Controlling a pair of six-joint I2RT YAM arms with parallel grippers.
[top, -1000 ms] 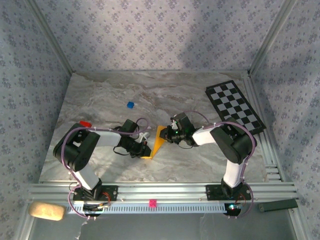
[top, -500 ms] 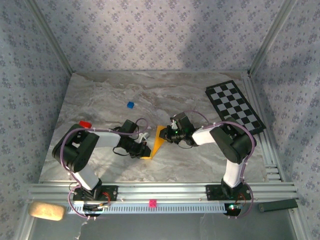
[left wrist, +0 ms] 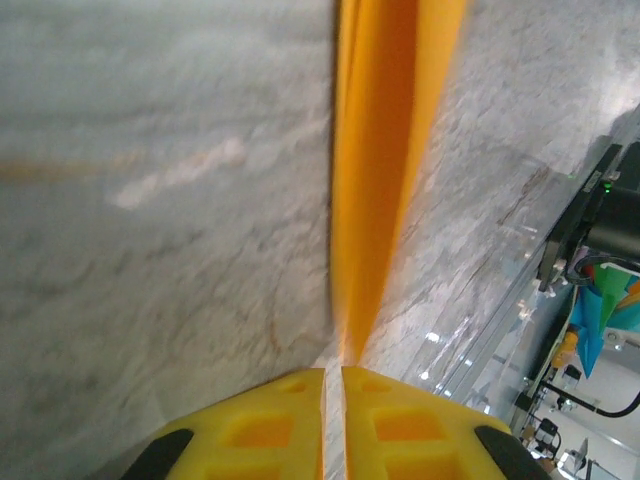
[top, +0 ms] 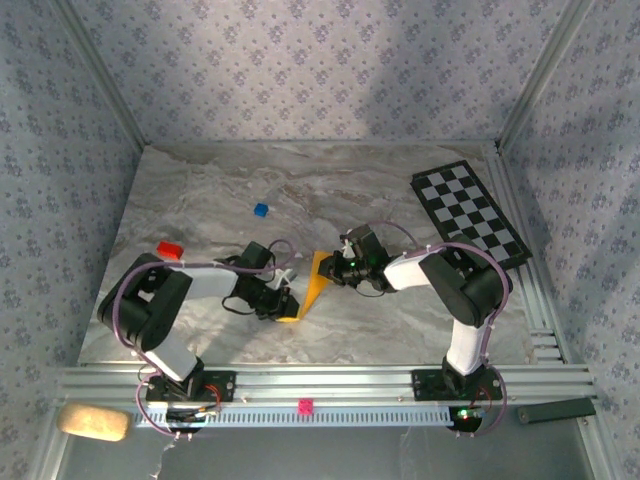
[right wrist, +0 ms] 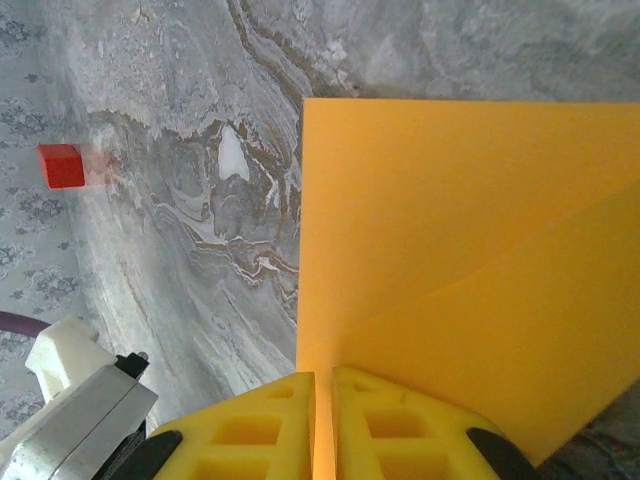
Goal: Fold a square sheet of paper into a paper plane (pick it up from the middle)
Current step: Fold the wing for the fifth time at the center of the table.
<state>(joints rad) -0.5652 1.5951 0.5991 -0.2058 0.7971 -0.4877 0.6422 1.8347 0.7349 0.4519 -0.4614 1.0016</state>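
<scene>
Our square sheet of paper (top: 311, 283) shows early folds only; right gripper (top: 334, 272) clamps its two-o'clock end; left gripper (top: 287, 303) sits at seven o'clock, its grip we cannot tell.

Two arms are shown, the left arm (top: 165, 310) and right arm (top: 465, 285) both built of black joints and white links. Purple cables (right wrist: 15, 320) are looped behind the left claw (left wrist: 333, 370) and right claw (right wrist: 323, 375). A green light (top: 352, 262) is lit just behind the right claw; blocky yellow fingers (left wrist: 260, 435) with recessed pockets are fitted to both.
</scene>
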